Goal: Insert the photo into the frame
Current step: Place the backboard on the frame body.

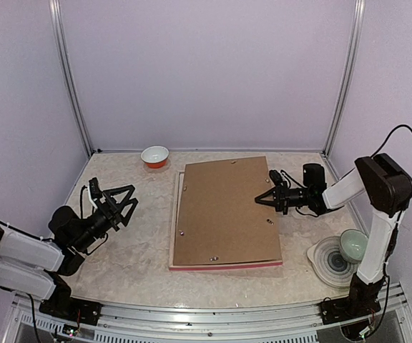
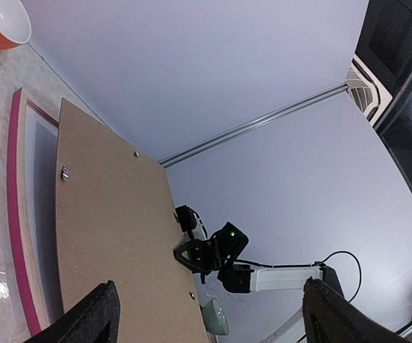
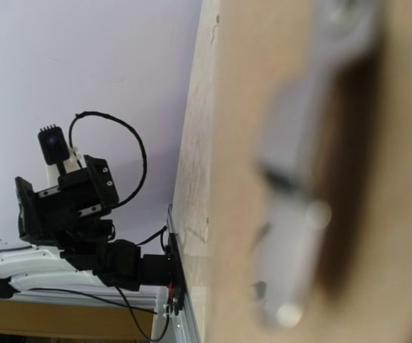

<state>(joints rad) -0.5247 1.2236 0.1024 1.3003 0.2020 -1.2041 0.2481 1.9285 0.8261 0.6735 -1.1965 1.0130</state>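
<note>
Top external view, nearest me first: the left gripper (image 1: 113,189) hangs over the bare table (image 1: 141,250) with its jaws spread wide and nothing between them, well apart from the work. Over at the near right sit a ringed plate (image 1: 325,263) and a pale green cup (image 1: 353,245), neither of them involved. Mid-table lies the frame (image 1: 224,266) face down, its pink edge showing along the near side, with the brown backing board (image 1: 224,211) tilted over it. I cannot see the photo at all; I judge it is under that board, but the pictures do not prove it. The board looks a touch skewed, since a pale strip of frame shows along its left side. The right gripper (image 1: 258,201) is pinched fully shut, its tip over the board's right portion near a small metal tab; whether it touches or holds anything there I cannot tell, as the right wrist view is only blur there. Farthest off, an orange bowl (image 1: 155,155) stands by the back wall. I take this as the closing-up step, so next I would lower the board square into the recess, then press it down and turn the tabs.
</note>
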